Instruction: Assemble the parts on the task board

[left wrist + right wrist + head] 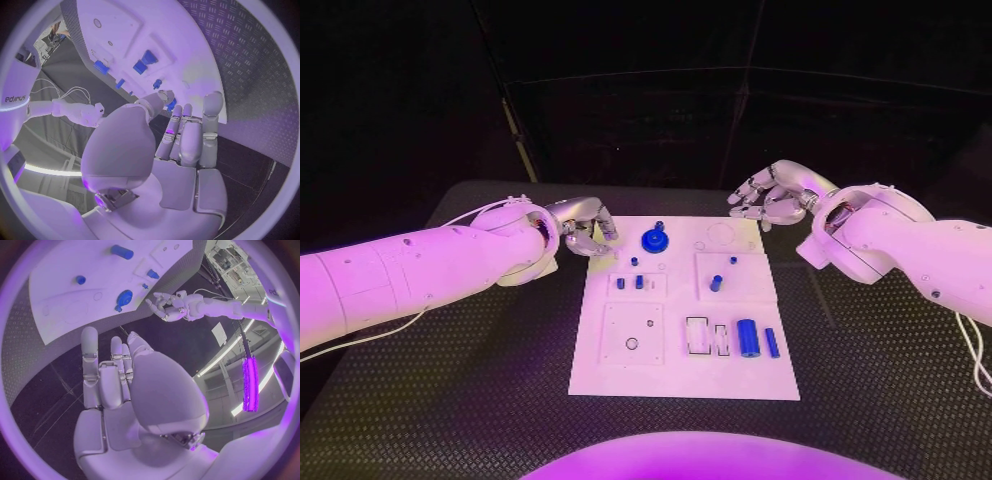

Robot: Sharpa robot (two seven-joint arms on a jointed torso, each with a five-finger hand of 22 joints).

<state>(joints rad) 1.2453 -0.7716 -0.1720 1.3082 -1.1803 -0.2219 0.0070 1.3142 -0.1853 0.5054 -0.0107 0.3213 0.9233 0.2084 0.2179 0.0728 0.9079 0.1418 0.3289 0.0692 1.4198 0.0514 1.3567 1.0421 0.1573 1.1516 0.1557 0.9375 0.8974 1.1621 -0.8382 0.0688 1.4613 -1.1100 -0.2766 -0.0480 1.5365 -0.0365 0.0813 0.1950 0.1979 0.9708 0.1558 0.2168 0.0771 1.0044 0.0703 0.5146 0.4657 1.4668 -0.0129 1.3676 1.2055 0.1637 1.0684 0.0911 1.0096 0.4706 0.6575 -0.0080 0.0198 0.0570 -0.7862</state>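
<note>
The white rectangular task board (684,385) lies between the two silver hands, its long axis running away from the robot. The left hand (586,225) hovers at the far left corner, the right hand (770,197) past the far right corner — both empty, fingers loosely apart. The round blue knob-shaped part (655,241) stands near the far edge, seemingly nearer the left hand.

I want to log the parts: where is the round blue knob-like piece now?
In the head view the round blue piece stands at the far end of the task board, between the left hand and right hand, touched by neither.
</note>
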